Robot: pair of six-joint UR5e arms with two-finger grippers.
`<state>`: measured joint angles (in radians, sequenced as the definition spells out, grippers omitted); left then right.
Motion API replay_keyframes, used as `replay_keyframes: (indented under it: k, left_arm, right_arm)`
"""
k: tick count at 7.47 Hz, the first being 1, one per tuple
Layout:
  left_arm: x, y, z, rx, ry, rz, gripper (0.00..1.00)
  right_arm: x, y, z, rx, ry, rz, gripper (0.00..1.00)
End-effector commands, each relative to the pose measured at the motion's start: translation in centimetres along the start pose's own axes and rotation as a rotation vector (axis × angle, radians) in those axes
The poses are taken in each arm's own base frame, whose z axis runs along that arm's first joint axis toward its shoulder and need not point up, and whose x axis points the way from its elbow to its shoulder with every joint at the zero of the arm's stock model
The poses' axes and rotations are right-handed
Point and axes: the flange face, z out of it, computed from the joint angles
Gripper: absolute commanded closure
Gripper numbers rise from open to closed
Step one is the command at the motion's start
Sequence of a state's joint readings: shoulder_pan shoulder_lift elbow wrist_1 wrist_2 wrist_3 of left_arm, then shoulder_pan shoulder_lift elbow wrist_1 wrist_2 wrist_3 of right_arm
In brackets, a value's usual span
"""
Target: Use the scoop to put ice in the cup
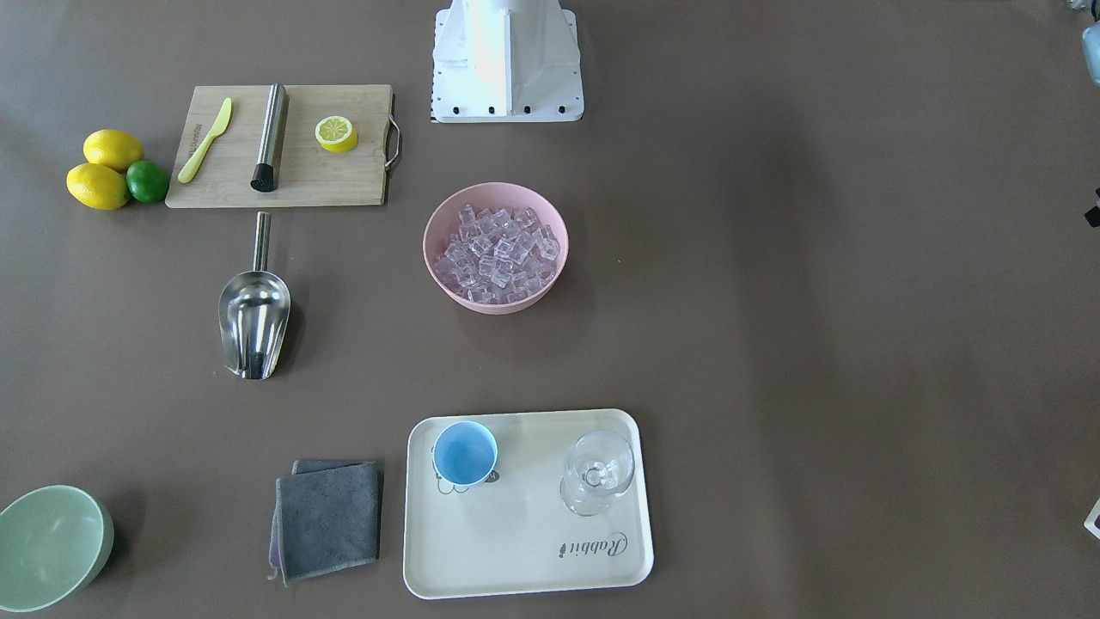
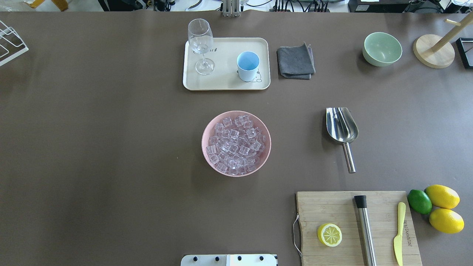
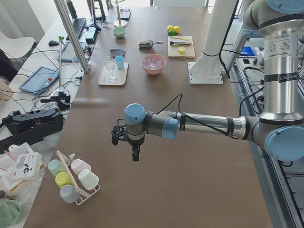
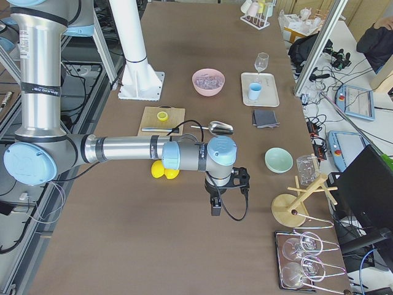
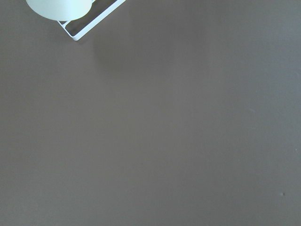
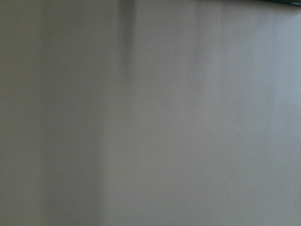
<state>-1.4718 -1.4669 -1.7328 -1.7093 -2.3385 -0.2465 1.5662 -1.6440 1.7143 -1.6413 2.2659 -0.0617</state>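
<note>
- At the left end of the table (image 2: pixel 111 147) we find the left gripper (image 3: pixel 136 157) hanging over bare brown surface, fingers pointing down, near a wire rack of pastel mugs (image 3: pixel 71 178); only the side view shows it, so we cannot tell whether its fingers are spread or closed
- Moving right, we see a cream tray (image 2: pixel 225 87) toward the far edge, bearing a clear stemmed glass (image 2: pixel 201 40) on its left part and the cup (image 2: pixel 248 65), upright, on its right part
- At mid-table, nearer the robot, stands a pink bowl (image 2: pixel 203 142) heaped with the ice (image 2: pixel 235 144)
- Just right of the tray lies a folded grey cloth (image 2: pixel 296 61)
- Further right we see the scoop (image 2: pixel 342 125) lying by itself on the table, trough toward the far edge, handle toward the robot, well apart from bowl and cup
- Near the robot's edge sits a wooden cutting board (image 2: pixel 332 210) carrying a lemon half (image 2: pixel 329 234), a steel rod (image 2: pixel 365 229) with a black tip and a yellow knife (image 2: pixel 399 232)
- Right of the board lie a lime (image 2: pixel 419 201) and two lemons (image 2: pixel 442 196), bunched together
- Toward the far right corner we note a pale green bowl (image 2: pixel 382 48) and a wooden stand (image 2: pixel 434 53)
- At the right end, the right gripper (image 4: pixel 215 210) hangs above bare table, fingers down; again we cannot tell whether they are apart or together
</note>
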Motion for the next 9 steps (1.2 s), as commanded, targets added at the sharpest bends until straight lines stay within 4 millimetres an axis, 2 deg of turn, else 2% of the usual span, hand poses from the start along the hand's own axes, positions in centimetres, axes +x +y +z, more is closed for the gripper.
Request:
replay_keyframes:
  k: [1,5,8,9]
  left_arm:
    - [0.1,0.1,-0.5,0.008,0.0,0.0,0.01]
    - [1.0,-0.1,-0.9,0.018,0.003,0.02,0.01]
    - [1.4,0.2,-1.9,0.003,-0.004,-0.006,0.01]
    - [2.2,0.1,-2.7,-0.017,-0.009,-0.027,0.01]
  right_arm:
    - [0.4,0.7,0.5,-0.01,-0.004,0.003,0.0]
    - [-0.1,0.2,0.0,0.002,-0.004,-0.01,0.0]
    - [-1.4,-0.4,-1.6,0.035,-0.005,-0.031,0.0]
    - [-2.1,-0.5,-2.3,0.048,-0.006,-0.04,0.0]
